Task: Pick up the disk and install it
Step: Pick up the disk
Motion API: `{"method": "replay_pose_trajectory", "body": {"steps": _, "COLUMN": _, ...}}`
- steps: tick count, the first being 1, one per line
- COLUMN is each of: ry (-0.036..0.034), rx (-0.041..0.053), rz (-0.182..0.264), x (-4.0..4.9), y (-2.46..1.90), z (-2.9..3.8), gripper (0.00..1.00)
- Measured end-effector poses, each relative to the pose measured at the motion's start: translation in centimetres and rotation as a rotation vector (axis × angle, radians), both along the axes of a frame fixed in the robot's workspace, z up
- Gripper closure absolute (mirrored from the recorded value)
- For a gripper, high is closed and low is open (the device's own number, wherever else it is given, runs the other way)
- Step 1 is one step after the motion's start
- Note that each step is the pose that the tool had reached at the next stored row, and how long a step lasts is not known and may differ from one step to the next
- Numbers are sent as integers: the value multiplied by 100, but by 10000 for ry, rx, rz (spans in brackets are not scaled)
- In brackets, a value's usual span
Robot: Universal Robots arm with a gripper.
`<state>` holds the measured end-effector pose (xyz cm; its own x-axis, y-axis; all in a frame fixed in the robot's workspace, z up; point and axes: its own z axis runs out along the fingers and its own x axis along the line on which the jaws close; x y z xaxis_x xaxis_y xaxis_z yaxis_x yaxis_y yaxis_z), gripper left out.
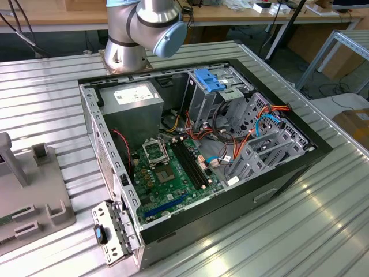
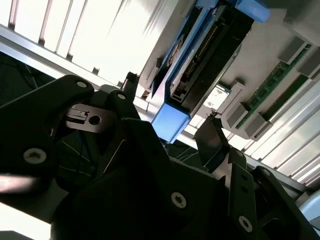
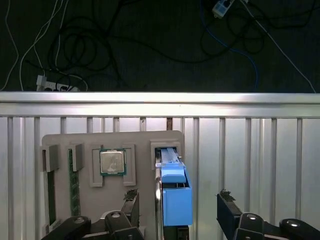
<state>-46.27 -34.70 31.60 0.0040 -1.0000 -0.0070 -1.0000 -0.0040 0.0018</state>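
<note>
The disk (image 3: pixel 176 197) is a grey drive in a bright blue carrier frame. It stands on edge in a slot of the flat grey holder tray (image 3: pixel 142 142). My gripper (image 3: pixel 177 207) is open and straddles it, one black finger (image 3: pixel 131 200) on each side, with a gap to the blue frame on both. In the second wrist view the disk (image 2: pixel 200 55) shows from close by, and my gripper (image 2: pixel 171 105) sits at its blue corner. The open computer case (image 1: pixel 202 144) lies on the ribbed metal table; the same grey tray (image 1: pixel 34 196) is at the exterior view's left.
The tray also holds a processor chip (image 3: pixel 112 161) and green memory sticks (image 3: pixel 74 185). The table's edge rail (image 3: pixel 160 102) runs just beyond it, with cables on the floor past it. In the case, a metal cage carries a fixed blue bracket (image 1: pixel 209 79). The arm's base (image 1: pixel 138 29) stands behind the case.
</note>
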Motion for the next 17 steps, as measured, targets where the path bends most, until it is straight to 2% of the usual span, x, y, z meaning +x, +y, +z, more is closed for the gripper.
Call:
{"method": "replay_pose_trajectory", "body": {"steps": 3, "ry": -2, "rx": 1, "rz": -1, "x": -15, "y": 1, "z": -55, "gripper": 28}}
{"method": "replay_pose_trajectory", "body": {"steps": 13, "ry": -1, "rx": 0, "rz": -1, "x": -17, "y": 1, "z": -63, "gripper": 28}}
{"method": "replay_pose_trajectory", "body": {"steps": 14, "ry": 0, "rx": 0, "rz": -2, "x": -17, "y": 1, "z": -63, "gripper": 29}}
{"method": "replay_pose_trajectory", "body": {"steps": 15, "ry": 0, "rx": 0, "rz": -1, "x": -17, "y": 1, "z": -64, "gripper": 36}}
{"method": "replay_pose_trajectory", "body": {"steps": 17, "ry": 0, "rx": 0, "rz": -1, "x": -17, "y": 1, "z": -64, "gripper": 36}}
